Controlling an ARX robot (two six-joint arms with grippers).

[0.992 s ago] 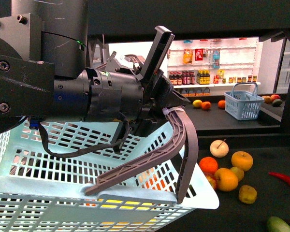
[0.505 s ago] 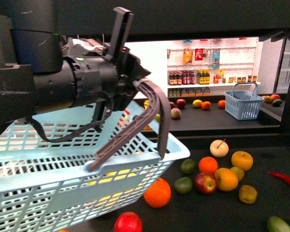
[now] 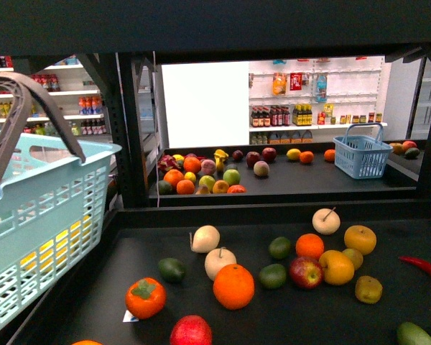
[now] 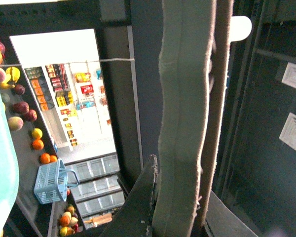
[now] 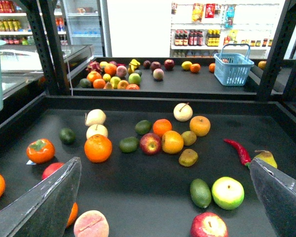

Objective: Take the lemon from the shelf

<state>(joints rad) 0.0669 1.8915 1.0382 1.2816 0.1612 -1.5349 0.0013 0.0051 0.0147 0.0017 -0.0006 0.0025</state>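
Observation:
The shelf is a black tiered stand with fruit strewn over its dark tray. The lemon, a dull yellow oval, lies right of the middle cluster, beside an orange fruit; the front view has the lemon near the right. My right gripper hangs open over the tray's near side, short of the lemon, nothing between its fingers. My left gripper is shut on the grey basket handle. The light blue basket hangs at the front view's left.
Near the right gripper lie a green-yellow apple, a green avocado-like fruit, a red apple, a peach and a red chilli. A large orange sits left. A farther tray holds more fruit and a small blue basket.
The left arm with the basket has swung left and out of the front view's middle, uncovering the fruit on the tray. Only the basket's side and handle remain at the left edge.

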